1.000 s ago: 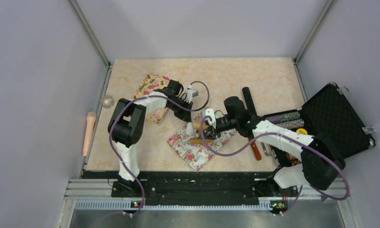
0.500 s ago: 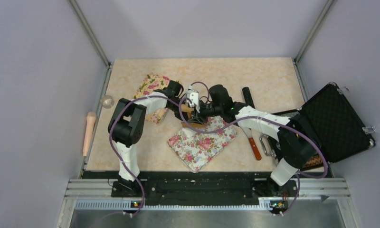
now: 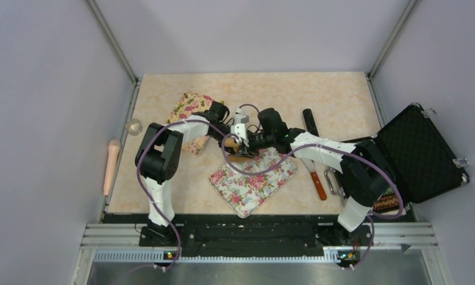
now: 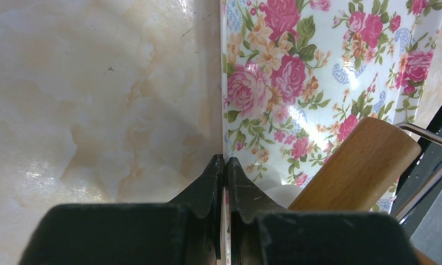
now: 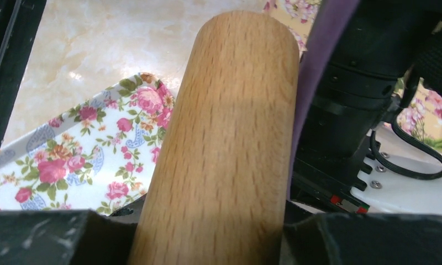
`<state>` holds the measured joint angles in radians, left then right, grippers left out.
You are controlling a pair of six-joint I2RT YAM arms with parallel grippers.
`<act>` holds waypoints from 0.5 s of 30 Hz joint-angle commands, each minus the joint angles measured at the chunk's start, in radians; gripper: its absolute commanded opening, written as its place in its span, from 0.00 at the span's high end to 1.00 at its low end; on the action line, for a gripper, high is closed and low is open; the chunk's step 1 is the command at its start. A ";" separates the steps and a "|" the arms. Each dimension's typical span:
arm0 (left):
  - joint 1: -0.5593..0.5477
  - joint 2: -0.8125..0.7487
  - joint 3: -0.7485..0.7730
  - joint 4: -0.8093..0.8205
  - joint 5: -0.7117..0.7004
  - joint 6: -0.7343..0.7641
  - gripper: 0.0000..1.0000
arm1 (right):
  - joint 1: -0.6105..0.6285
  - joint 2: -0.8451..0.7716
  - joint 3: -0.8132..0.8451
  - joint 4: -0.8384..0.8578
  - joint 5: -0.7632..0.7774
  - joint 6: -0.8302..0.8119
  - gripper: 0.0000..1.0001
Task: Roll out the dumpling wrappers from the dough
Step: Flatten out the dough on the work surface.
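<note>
The floral tray (image 3: 256, 178) lies mid-table. My left gripper (image 3: 231, 141) is shut on its far-left edge; in the left wrist view the thin rim runs between the closed fingers (image 4: 225, 160). My right gripper (image 3: 246, 147) is shut on a wooden rolling pin (image 5: 230, 138), which it holds over that same corner of the tray (image 5: 80, 160). A bit of white dough wrapper (image 4: 280, 194) shows under the pin's end (image 4: 362, 165), right beside my left fingers. In the top view the dough is hidden under the grippers.
A second floral tray (image 3: 187, 110) lies at the back left, under my left arm. An open black case (image 3: 422, 154) stands at the right. A brown-handled knife (image 3: 317, 181) and a black bar (image 3: 309, 122) lie right of the tray. A pale pin (image 3: 111, 163) lies beyond the left edge.
My right gripper has carried the rolling pin from the middle of the tray up and left to its far-left corner, close beside my left gripper. The left gripper has stayed on the tray's edge.
</note>
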<state>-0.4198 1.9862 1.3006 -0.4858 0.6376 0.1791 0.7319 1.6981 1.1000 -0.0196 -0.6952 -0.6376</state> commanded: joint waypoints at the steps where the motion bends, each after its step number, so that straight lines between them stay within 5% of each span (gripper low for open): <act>1: -0.005 -0.018 -0.005 -0.012 0.038 0.020 1.00 | 0.003 -0.026 -0.058 -0.088 -0.109 -0.140 1.00; 15: -0.003 -0.006 -0.001 0.004 -0.017 -0.013 1.00 | 0.001 -0.162 -0.222 -0.225 -0.234 -0.328 1.00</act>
<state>-0.4366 1.9862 1.2976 -0.5125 0.6491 0.1631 0.7307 1.5711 0.9455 -0.0608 -0.8558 -0.9253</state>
